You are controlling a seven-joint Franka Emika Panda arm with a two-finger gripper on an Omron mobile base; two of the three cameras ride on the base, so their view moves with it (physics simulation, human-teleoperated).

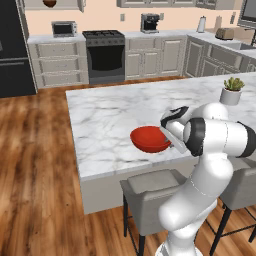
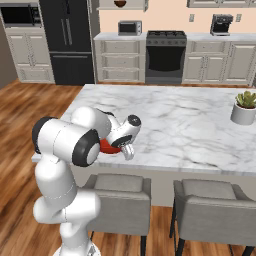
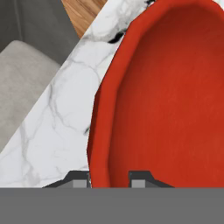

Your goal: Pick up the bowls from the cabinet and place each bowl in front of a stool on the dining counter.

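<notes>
My gripper (image 3: pixel 109 180) is open around the near rim of the glossy red bowl (image 3: pixel 166 96), one fingertip inside the rim and one outside. In the base views the red bowl (image 1: pixel 148 139) (image 2: pixel 106 146) sits at the near edge of the white marble dining counter (image 1: pixel 110 120) (image 2: pixel 190 125), straight beyond a grey stool (image 1: pixel 150 192) (image 2: pixel 120 192). Whether it touches the slab I cannot tell. The gripper (image 1: pixel 169 142) (image 2: pixel 127 151) reaches down to it from the hand. The brown bowl (image 1: pixel 49 3) (image 2: pixel 120 3) stays in the far wall cabinet (image 1: pixel 70 5) (image 2: pixel 136 5).
A potted plant (image 1: pixel 232 90) (image 2: pixel 245 106) stands on the counter's right side. A second stool (image 1: pixel 245 185) (image 2: pixel 215 205) is to the right of the first. Far off are the black stove (image 1: pixel 105 55) and the dark fridge (image 1: pixel 12 50).
</notes>
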